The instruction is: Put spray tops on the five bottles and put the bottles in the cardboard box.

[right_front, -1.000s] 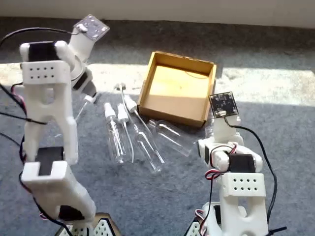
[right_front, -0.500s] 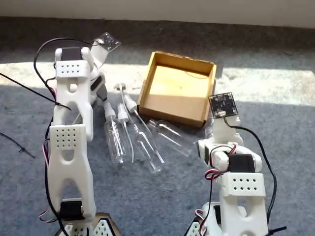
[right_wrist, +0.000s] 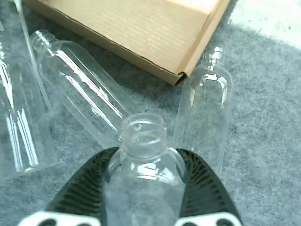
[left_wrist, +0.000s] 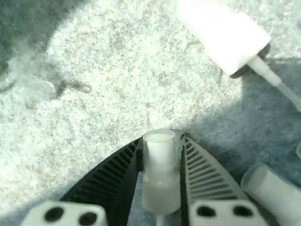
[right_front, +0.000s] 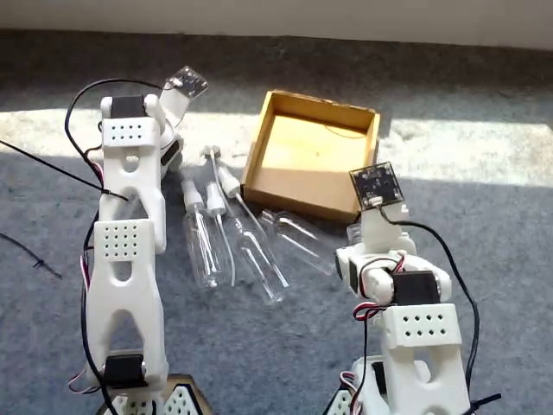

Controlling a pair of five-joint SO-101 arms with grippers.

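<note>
My left gripper [left_wrist: 161, 140] is clamped on a spray top [left_wrist: 160, 183] above the carpet [left_wrist: 84, 70], toward its far left edge. My right gripper [right_wrist: 145, 153] is closed round a bottle [right_wrist: 141, 132] near a corner of the cardboard box [right_wrist: 117, 28]. It leaves the open neck clear, I judge so the top can go in.

Clear bottles [right_front: 203, 246], white spray tops [right_front: 229, 183], tan cardboard box [right_front: 298, 201], grey carpet [right_front: 285, 346]

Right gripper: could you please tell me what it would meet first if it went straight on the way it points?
Probably the cardboard box, at its near wall: the right gripper, shut on a bottle, aims between a lying bottle and another bottle; depth is unclear.
</note>
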